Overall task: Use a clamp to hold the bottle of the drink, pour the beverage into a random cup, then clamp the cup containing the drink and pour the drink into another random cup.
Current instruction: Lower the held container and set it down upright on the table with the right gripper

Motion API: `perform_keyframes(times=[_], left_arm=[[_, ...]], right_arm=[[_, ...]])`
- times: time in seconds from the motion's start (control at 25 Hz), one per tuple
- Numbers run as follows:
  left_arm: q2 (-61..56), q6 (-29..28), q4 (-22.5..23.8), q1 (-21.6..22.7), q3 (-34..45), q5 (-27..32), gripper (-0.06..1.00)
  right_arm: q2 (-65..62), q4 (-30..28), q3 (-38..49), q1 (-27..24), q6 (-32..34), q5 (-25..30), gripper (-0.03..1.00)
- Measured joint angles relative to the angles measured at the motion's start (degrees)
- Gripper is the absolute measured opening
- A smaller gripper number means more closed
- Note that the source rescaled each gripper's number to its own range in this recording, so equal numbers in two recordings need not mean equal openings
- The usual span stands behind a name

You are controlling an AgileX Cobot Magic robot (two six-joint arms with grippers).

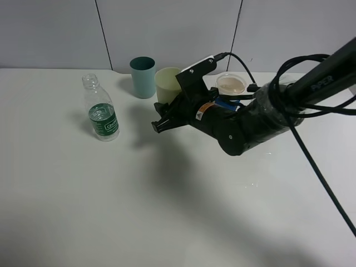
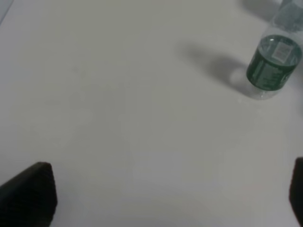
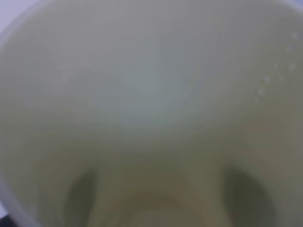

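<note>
A clear bottle with a green label stands uncapped on the white table's left side; it also shows in the left wrist view. A teal cup, a pale yellow cup and a blue-and-white cup stand in a row at the back. My right gripper reaches across at the pale yellow cup, whose lower part it hides. The right wrist view is filled by that cup, with two dark shapes showing dimly through its wall. My left gripper is open and empty above bare table.
The right arm with its black cables crosses the right half of the table. A grey panelled wall runs behind the cups. The table is plain white.
</note>
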Motion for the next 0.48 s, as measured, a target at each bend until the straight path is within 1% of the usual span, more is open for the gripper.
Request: perform_keyframes(times=[0.2,0.48], left_arm=[[0.00,0.00,0.00,0.00,0.00,0.00,1.00],[0.00,0.00,0.00,0.00,0.00,0.00,1.00]], right_arm=[[3.86,0.00,-4.04,0.00,0.72,1.73,0.01],[5.77,-0.01,-4.60,0.00,2.70,2.79,0.01]])
